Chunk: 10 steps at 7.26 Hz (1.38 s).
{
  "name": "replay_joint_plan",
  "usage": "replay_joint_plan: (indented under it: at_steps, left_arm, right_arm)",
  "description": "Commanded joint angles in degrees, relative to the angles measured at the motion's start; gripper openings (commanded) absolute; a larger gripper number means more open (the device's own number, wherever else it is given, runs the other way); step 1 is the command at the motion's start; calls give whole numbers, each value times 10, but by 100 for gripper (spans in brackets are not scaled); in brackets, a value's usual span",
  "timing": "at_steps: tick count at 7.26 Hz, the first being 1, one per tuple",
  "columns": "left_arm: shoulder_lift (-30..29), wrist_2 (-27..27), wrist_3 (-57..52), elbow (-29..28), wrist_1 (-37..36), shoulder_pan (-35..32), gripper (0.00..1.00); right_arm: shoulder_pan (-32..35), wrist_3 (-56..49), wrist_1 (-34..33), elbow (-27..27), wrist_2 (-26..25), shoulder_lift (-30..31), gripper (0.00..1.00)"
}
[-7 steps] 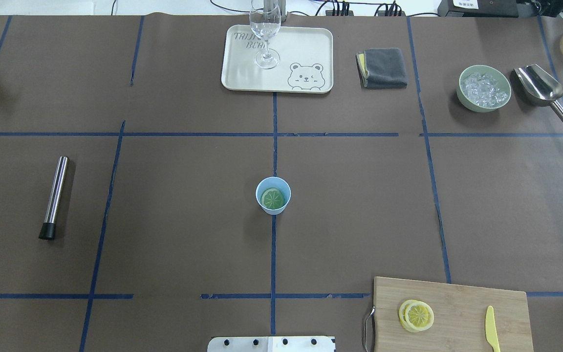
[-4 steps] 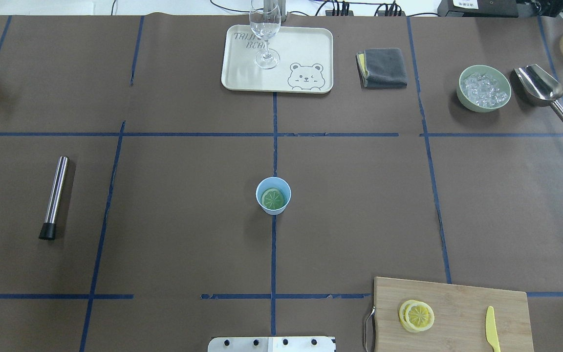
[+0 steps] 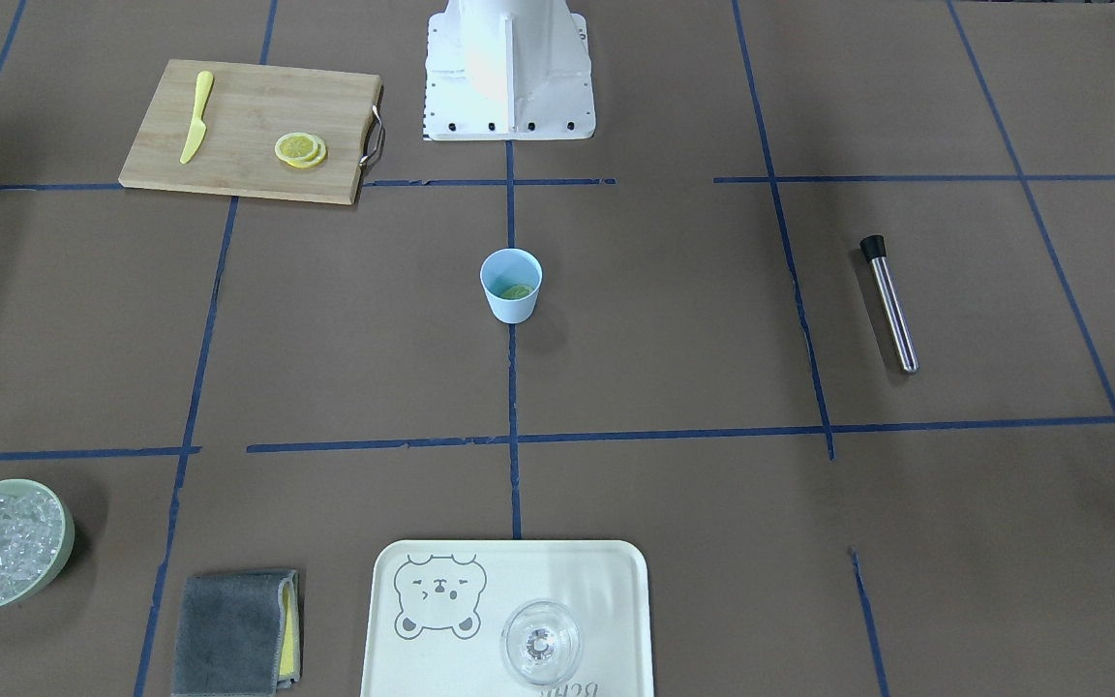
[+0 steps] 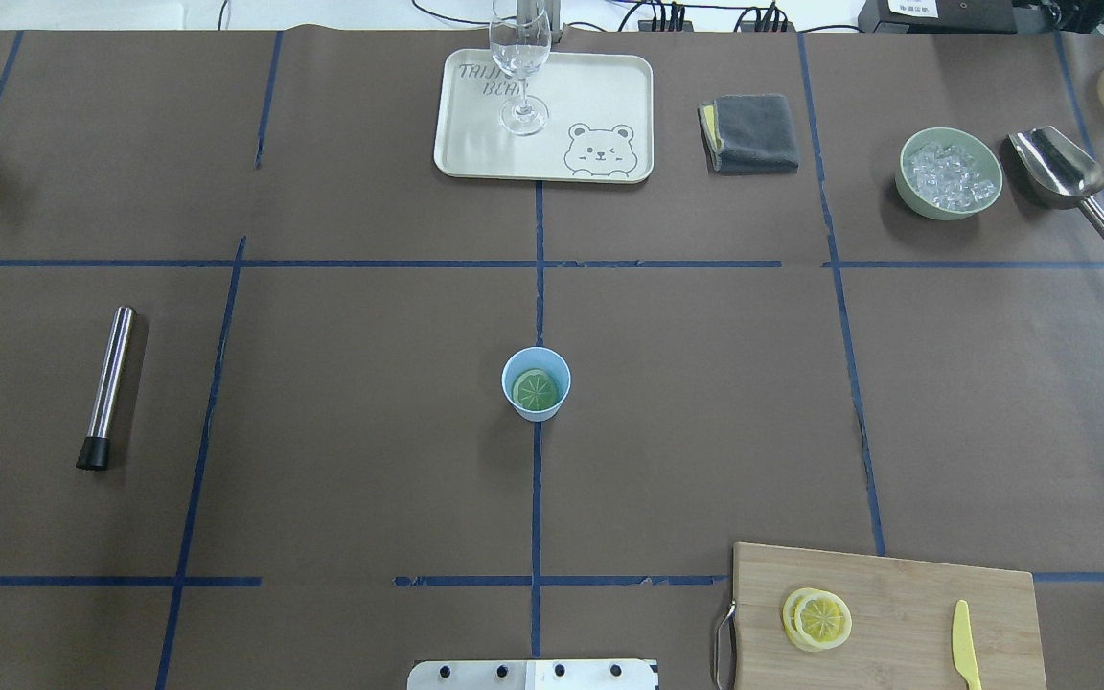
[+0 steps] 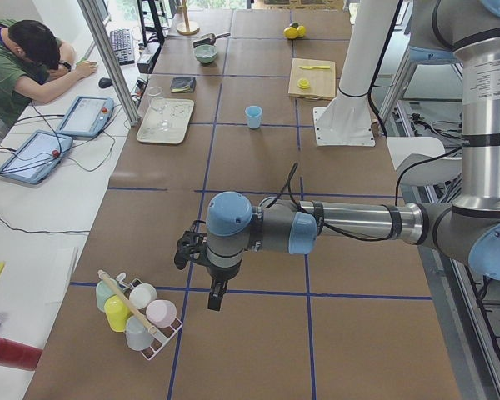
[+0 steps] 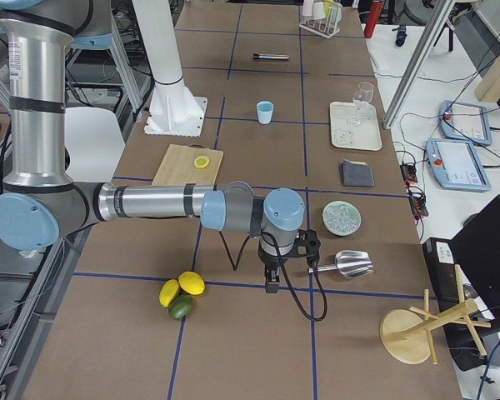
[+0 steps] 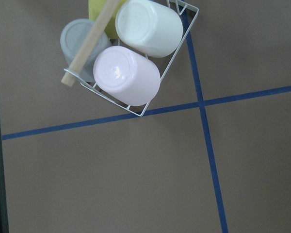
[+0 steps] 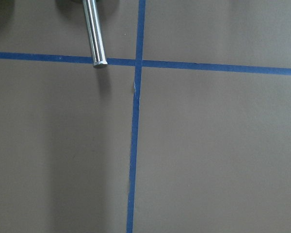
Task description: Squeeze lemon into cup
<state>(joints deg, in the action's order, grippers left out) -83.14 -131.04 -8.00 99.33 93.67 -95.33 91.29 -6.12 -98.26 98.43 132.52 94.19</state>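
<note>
Nothing on the desk point(image 4: 705, 431) has moved in the last second, so I judge the task stalled or finished. The left pincer point(image 5: 215, 298) hangs over the desk's left end, the right pincer point(image 6: 271, 282) over its right end; whether either is open I cannot tell. Well apart from every edge, the small light-blue plastic tumbler point(image 4: 553, 406) holds a thin round lime slice point(image 4: 535, 389); bare desk surrounds it, leaving free approach.

Opposed overhead and front views, two table-end views, downward wrist close-ups; cup point(image 4: 535, 383) common to four.
</note>
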Motion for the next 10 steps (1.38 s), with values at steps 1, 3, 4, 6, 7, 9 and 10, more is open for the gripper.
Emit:
replay_joint_plan:
  at_steps: [1,3,4,6,7,9,10]
  left_arm:
    - [3,-26,-3,0,-3,1,100]
    - [19,-21,-5,-4,-3,1,100]
    - [28,-20,-5,-3,0,3,100]
    - [28,-25,-6,-3,3,3,100]
    - [28,-26,-6,-4,2,3,100]
    - [28,-26,-6,-5,4,3,100]
    - [28,-26,-5,-5,4,3,100]
  right_arm:
    - [-1,-1,0,2,0,0,100]
    - [-1,-2,0,4,3,0,100]
    - [-3,-2,0,4,2,0,100]
    - [-7,-2,0,4,3,0,100]
    - [-8,-2,0,4,3,0,100]
    - [-8,-1,0,4,3,0,100]
    - [-8,-1,0,4,4,0,100]
